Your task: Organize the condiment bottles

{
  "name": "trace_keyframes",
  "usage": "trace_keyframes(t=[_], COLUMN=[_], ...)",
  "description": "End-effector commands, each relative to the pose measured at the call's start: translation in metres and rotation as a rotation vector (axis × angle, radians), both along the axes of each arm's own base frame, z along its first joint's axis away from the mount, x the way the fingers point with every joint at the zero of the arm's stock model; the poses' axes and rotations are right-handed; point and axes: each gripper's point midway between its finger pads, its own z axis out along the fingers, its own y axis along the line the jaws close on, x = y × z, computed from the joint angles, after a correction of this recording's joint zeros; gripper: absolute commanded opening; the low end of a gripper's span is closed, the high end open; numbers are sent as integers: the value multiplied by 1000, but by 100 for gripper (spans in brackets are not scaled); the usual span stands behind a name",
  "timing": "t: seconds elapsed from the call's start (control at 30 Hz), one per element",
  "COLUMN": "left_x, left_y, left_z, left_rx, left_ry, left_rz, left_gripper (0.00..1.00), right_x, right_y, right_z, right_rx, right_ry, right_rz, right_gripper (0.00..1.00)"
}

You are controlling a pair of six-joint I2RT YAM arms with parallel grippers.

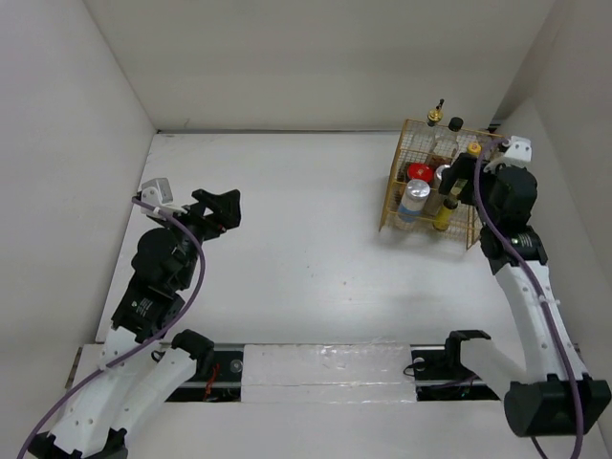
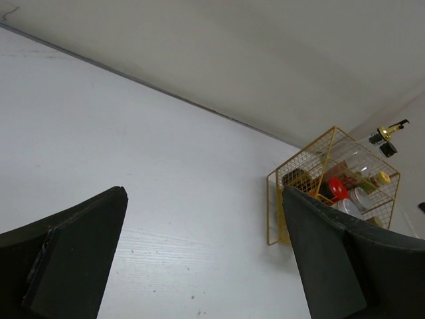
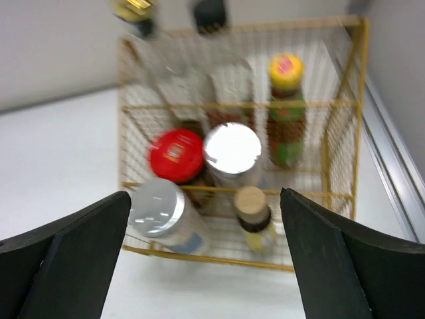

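Seven condiment bottles (image 3: pixel 232 149) stand inside the gold wire basket (image 3: pixel 285 25), sorting apparently complete by our reckoning, while our left gripper (image 2: pixel 202 199) and right gripper (image 3: pixel 204 199) hang empty, jaws spread wide.

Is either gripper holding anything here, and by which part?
Nothing is held. The left gripper is open over the bare table; the right gripper is open above the bottles standing in the gold wire basket.
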Motion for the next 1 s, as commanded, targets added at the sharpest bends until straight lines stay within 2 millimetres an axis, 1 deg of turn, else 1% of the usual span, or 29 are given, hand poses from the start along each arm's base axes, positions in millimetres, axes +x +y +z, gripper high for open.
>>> trace_keyframes(t=[0.0, 0.1, 0.13, 0.17, 0.2, 0.27, 0.3, 0.33, 0.37, 0.4, 0.43, 0.47, 0.5, 0.53, 0.57, 0.6, 0.67, 0.7, 0.73, 0.77, 0.8, 0.83, 0.87, 0.9, 0.93, 0.97], left_x=[-1, -1, -1, -1, -1, -1, 0, 0, -2, -2, -2, -4, -3, -5, -5, -5, -5, -7, -6, -6, -6, -6, -6, -6, -6, -6], left_y=[-2, -2, -2, -2, -2, -2, 0, 0, 1, 3, 3, 4, 6, 8, 8, 9, 9, 10, 10, 10, 10, 10, 10, 10, 10, 10], left_z=[20, 20, 20, 20, 20, 20, 20, 20, 22, 22, 22, 24, 24, 27, 29, 29, 29, 32, 27, 27, 27, 27, 27, 27, 27, 27], left_rx=[0, 9, 10, 10, 10, 10, 9, 9, 5, 5, 5, 1, 1, 5, 0, 0, 0, -4, 0, 0, 0, 0, 0, 0, 0, 0], left_ry=[-51, -53, -53, -53, -53, -53, -52, -52, -61, -60, -60, -69, -68, -79, -88, -88, -88, -96, -88, -88, -88, -88, -88, -88, -88, -88], left_rz=[-16, -16, -16, -16, -16, -16, -5, -5, -5, 6, 6, 6, 18, 19, 19, 30, 30, 30, 30, 30, 30, 30, 30, 30, 30, 30], left_gripper=[99, 99, 99, 99, 99, 99, 99, 99, 99, 99, 99, 99, 99, 99, 99, 99, 99, 99, 99, 99, 99, 99, 99, 99, 99, 99], right_x=[-6, -18, -18, -24, -28, -25, -34, -31, -32, -43, -44, -41, -51, -55, -51, -61, -62, -57, -60, -59, -59, -55, -53, -57, -55, -55], right_y=[30, 76, 91, 120, 134, 164, 191, 208, 222, 249, 263, 283, 307, 322, 342, 362, 383, 398, 406, 413, 423, 427, 430, 437, 442, 444], right_z=[75, 112, 119, 122, 128, 124, 125, 114, 116, 110, 108, 94, 86, 79, 65, 57, 38, 19, 5, -2, -27, -33, -43, -55, -76, -87], right_rx=[-13, -18, -23, -9, -11, -10, 5, 2, 8, 7, 11, 12, 4, 3, -2, -19, -49, -64, -74, -90, -104, -83, -87, -77, -73, -70], right_ry=[-221, -322, -343, -353, -365, -363, -366, -338, -348, -341, -336, -300, -284, -264, -232, -219, -183, -145, -117, -107, -67, -69, -57, -35, 1, 27], right_rz=[125, 325, 392, 509, 565, 654, 731, 773, 803, 880, 904, 942, 994, 1021, 1042, 1076, 1093, 1096, 1113, 1117, 1133, 1119, 1119, 1136, 1133, 1140], right_gripper=[100, 100, 100, 100, 100, 100, 100, 100, 100, 100, 100, 100, 100, 100, 100, 100, 100, 100, 100, 100, 100, 100, 100, 100, 100, 100])
